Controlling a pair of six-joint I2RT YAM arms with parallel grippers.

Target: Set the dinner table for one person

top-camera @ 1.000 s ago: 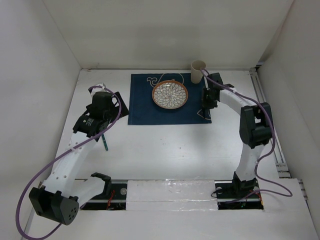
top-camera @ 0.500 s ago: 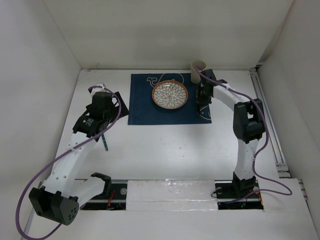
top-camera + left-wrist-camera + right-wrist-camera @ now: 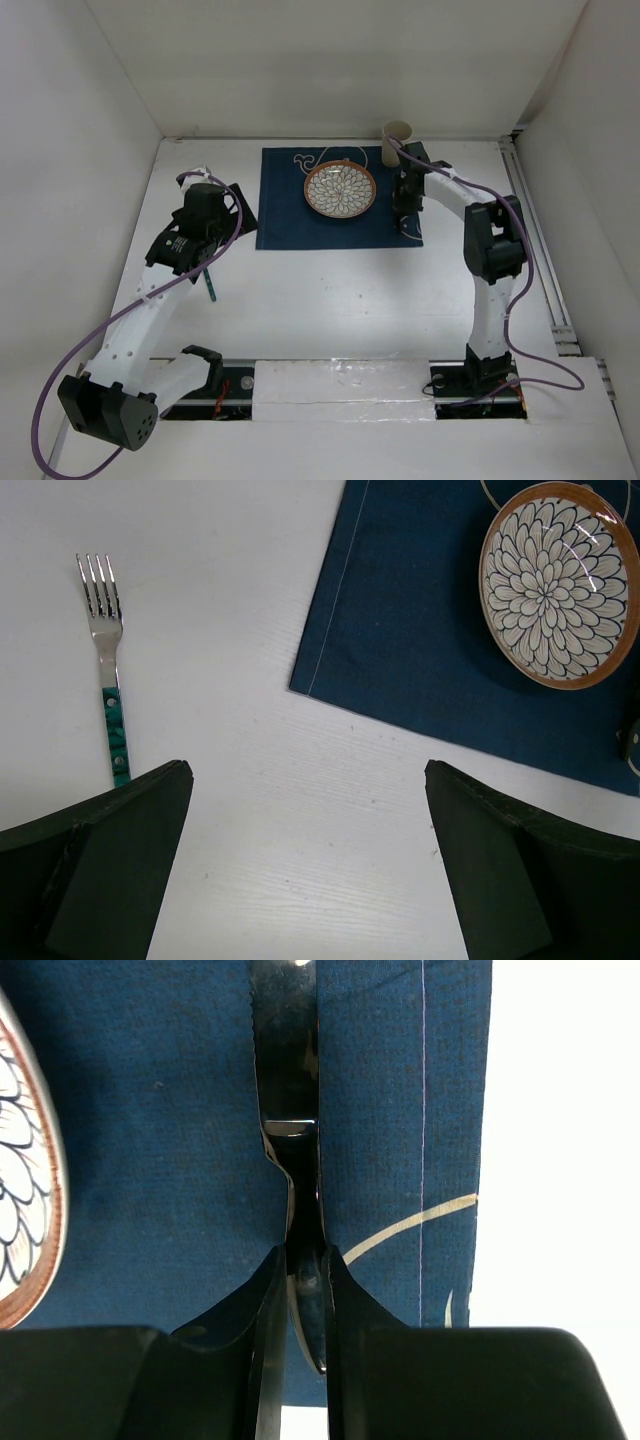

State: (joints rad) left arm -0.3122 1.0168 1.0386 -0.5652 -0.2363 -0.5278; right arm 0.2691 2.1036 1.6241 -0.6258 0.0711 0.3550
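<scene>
My right gripper (image 3: 303, 1252) is shut on the handle of a metal knife (image 3: 285, 1060). The knife is held low over the right strip of the dark blue mat (image 3: 150, 1160), its blade pointing to the far side, just right of the patterned plate (image 3: 341, 188). From above, the right gripper (image 3: 404, 200) hovers beside the plate on the mat (image 3: 285, 215). My left gripper (image 3: 308, 770) stands wide open over the bare white dinner table (image 3: 250, 810), holding nothing. A fork (image 3: 108, 670) with a green handle lies to its left, tines pointing away.
A beige cup (image 3: 397, 131) stands on the mat at its far right corner, close to the right wrist. White walls enclose the table on three sides. The left arm (image 3: 195, 225) hangs over the fork (image 3: 211, 288) near the mat's left edge.
The right gripper, still shut on the knife, has shifted a little left and toward the far side along the mat's right strip. The left arm has not moved.
</scene>
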